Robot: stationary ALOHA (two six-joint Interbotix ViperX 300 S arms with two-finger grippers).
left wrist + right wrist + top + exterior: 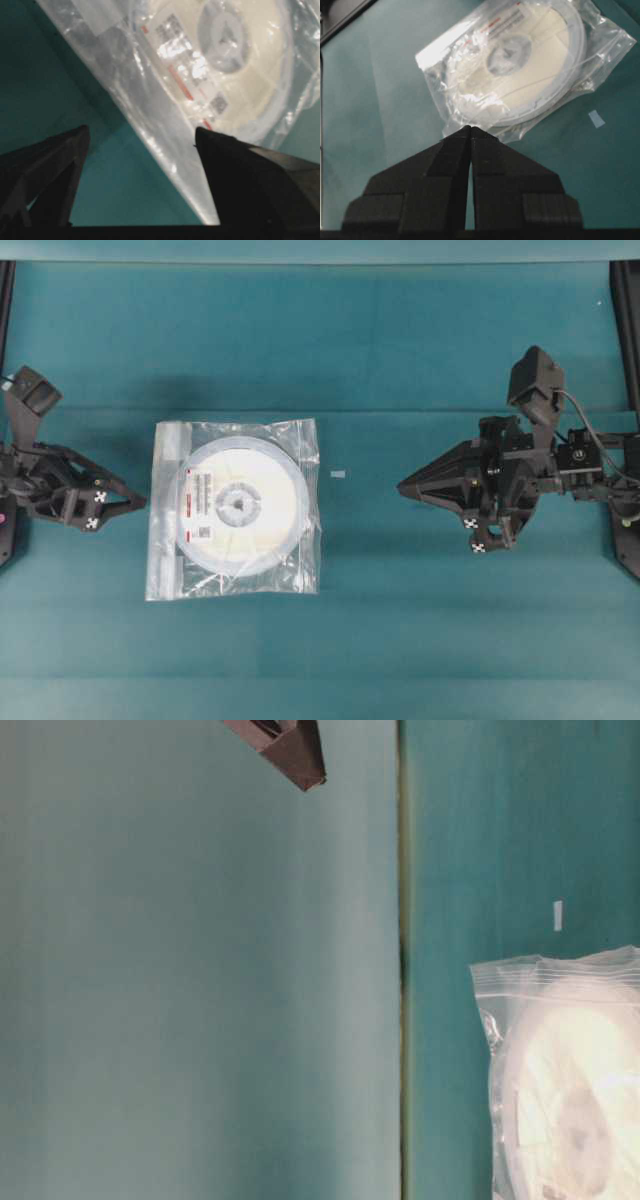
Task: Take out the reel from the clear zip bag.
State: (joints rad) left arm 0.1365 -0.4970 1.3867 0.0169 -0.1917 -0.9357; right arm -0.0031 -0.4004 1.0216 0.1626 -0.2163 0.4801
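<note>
The clear zip bag (300,440) lies flat on the teal table, left of centre, with the reel (262,508) inside it, label and grey hub facing up. The bag's whitish zip strip (166,502) runs along its left edge. My left gripper (128,506) is just left of that edge and open. In the left wrist view the bag (115,55) and reel (250,75) lie beyond the spread left gripper (141,130), which holds nothing. My right gripper (400,485) is shut and empty, well right of the bag. Its wrist view shows the right gripper (470,128) pointing at the bag (600,45) and reel (540,60).
A small white scrap (339,474) lies on the table between the bag and the right gripper; it shows as a scrap (596,118) in the right wrist view too. Black frame posts stand at the table's far corners (625,330). The table-level view catches the bag's corner (510,990).
</note>
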